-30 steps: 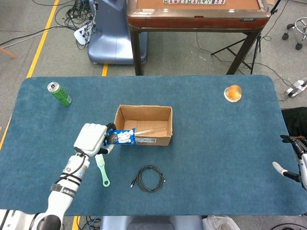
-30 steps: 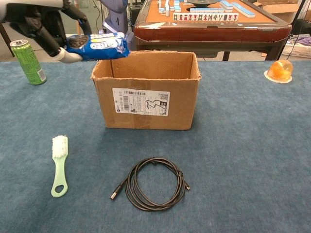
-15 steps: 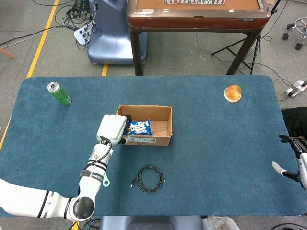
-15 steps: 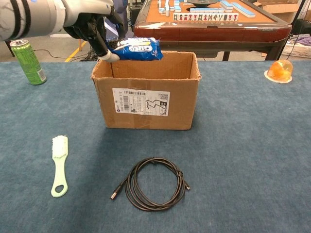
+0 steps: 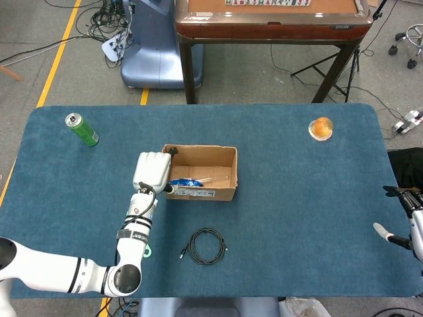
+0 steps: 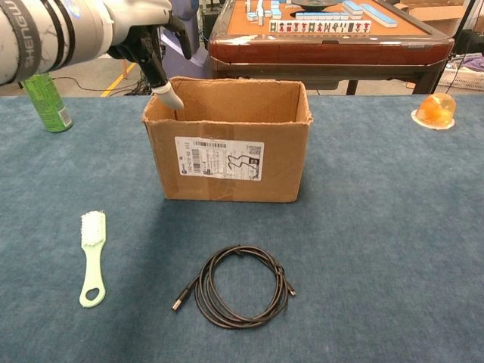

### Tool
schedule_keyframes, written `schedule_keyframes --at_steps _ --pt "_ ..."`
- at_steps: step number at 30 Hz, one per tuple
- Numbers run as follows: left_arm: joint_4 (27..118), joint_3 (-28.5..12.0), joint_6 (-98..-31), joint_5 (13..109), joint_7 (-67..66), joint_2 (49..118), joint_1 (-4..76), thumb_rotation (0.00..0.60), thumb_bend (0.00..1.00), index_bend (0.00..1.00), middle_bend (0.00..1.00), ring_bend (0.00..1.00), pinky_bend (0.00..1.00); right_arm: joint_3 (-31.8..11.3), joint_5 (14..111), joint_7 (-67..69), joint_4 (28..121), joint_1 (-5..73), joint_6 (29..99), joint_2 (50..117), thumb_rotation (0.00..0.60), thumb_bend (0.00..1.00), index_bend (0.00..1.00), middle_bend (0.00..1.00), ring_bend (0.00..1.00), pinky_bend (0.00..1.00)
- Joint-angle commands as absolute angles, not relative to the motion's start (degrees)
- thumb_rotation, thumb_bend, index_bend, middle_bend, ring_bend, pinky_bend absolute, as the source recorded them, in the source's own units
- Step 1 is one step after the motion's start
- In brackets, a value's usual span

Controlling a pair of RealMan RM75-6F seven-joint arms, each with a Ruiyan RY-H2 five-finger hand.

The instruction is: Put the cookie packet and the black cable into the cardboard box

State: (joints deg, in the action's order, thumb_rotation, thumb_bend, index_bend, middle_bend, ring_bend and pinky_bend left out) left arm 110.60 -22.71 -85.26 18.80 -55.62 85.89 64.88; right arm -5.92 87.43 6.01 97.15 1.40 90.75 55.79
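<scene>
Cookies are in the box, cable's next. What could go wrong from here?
1. The left hand hangs right over the box at its left wall; pulling back low could knock or drag the box.
2. The cable lies flat in a loose coil on the cloth; a grip may catch only one loop, so it could unravel and trail over the box rim.
3. The brush lies near the cable, and a wide reach might bump it.

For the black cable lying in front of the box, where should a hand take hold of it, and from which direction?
Probably from straight above: the black cable lies flat in a loose coil on the table, so pinch across the bundled strands on one side of the loop, not the thin plug end trailing out at its left.
</scene>
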Motion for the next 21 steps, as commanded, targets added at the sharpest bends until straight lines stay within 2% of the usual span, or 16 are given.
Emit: schedule_keyframes --at_steps 1,10,16,21 --pt "111.62 -22.08 -85.84 19.89 -55.7 85.91 64.61 0.6 0.04 0.25 1.0 1.0 1.0 -5.87 87.53 5.97 97.17 1.43 90.72 55.79 0.6 0.02 0.26 0.35 0.26 0.44" --pt "123.37 -15.78 -91.87 29.02 -56.73 82.96 61.0 0.6 0.04 0.29 1.0 1.0 1.0 -5.75 87.89 6.08 97.3 1.26 91.15 55.67 0.6 0.02 0.26 0.35 0.26 0.44" --pt "131.46 -8.33 -95.31 39.6 -57.24 80.42 56.96 0.6 0.04 0.32 1.0 1.0 1.0 -5.87 88.03 6.14 97.48 0.77 92.29 55.53 0.6 0.02 0.26 0.35 0.26 0.44" --pt "134.99 -3.54 -94.83 46.85 -54.88 79.03 53.52 0.6 0.04 0.33 1.0 1.0 1.0 -6.06 87.74 6.24 97.47 0.6 92.64 55.48 0.6 0.02 0.26 0.35 0.26 0.44"
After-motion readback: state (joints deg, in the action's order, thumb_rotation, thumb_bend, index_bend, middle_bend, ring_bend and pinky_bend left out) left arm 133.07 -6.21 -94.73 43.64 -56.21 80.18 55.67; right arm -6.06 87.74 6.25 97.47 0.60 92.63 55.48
